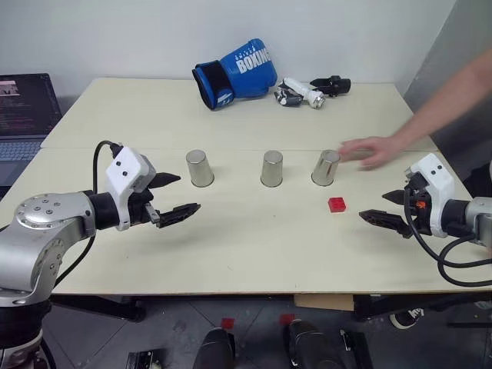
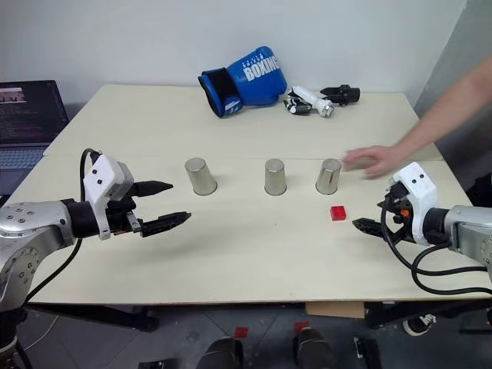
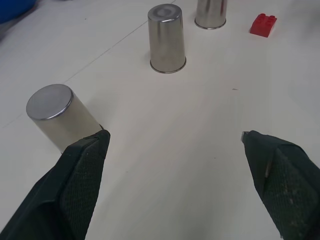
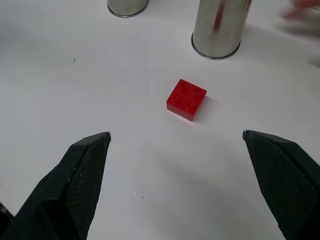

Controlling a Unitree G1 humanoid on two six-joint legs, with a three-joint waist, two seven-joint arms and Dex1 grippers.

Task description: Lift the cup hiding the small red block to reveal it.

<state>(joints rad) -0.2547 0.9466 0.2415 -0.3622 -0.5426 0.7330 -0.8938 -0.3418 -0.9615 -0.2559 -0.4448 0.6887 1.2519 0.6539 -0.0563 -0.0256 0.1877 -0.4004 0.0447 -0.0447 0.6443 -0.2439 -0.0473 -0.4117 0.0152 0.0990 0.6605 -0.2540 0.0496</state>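
Left gripper: left gripper (image 1: pixel 172 196) hovers over the near left of the pale wooden table (image 1: pixel 231 254), black fingers spread wide, nothing between them.
Right gripper: right gripper (image 1: pixel 384 207) hangs over the near right edge, fingers likewise parted and empty.
Person's hand: a blurred bare hand (image 1: pixel 373 151) reaches in from the right, just at 3 o'clock of the right-hand cup.
Cups: three small shiny silver metal tumblers stand upside down in a row across the table's middle, well apart from one another, left cup (image 1: pixel 200 167), middle cup (image 1: pixel 272 168), right cup (image 1: pixel 326 167); the right one looks slightly tilted.
Red block: small bright red studded plastic brick (image 1: pixel 337 204) lies uncovered on the table, near the right cup at about 5 o'clock of it, between that cup and the right gripper.
Open room: bare tabletop lies between both grippers and along the near edge; a seam crosses the table behind the cups.
Far edge: blue boxing glove (image 1: pixel 234 71) and a white-and-black gripper part (image 1: pixel 311 90) lie at 12 o'clock, well behind the cups.
Left side: open laptop (image 1: pixel 23 115) sits beyond the table's left edge.
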